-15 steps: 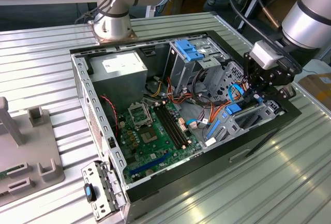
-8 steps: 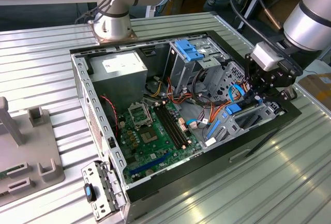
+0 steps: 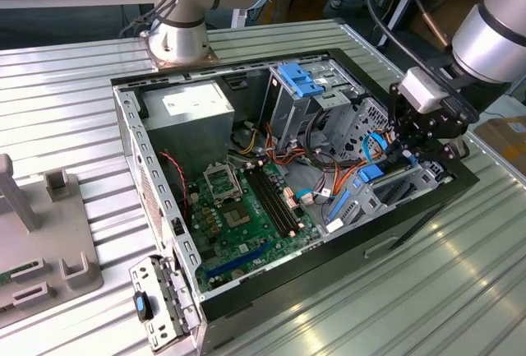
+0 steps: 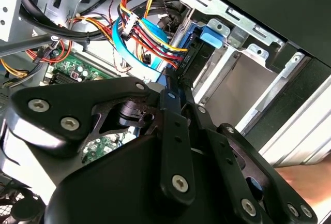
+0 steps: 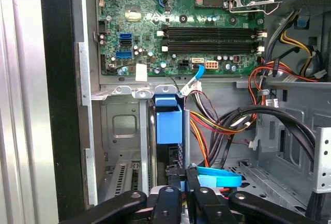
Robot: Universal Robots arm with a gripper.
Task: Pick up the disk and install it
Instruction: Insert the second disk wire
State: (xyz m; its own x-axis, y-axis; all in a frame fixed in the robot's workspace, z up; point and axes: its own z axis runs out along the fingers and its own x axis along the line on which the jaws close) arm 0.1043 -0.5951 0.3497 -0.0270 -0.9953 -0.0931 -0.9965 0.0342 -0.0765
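- Gripper is clamped on the disk, fingers pinching its edge.
- Disk stands on edge in the drive bay, at the PC case corner nearest the exterior view's right.
- Step, as I judge it: install, seating phase.
- Next calls for a straight push along the bay rails, clear of the cables.

Bright even light; glare on ribbed table; wrist foreground blurred.

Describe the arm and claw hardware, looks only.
The arm is silver-grey tubing with rounded joint housings, and black cables loop beside it. A light grey box sits at the wrist. The claw is matte black: flat, rounded linkage plates pinned with silver screws, seen in both wrist views. A second grey arm base is bolted to the table behind the case.
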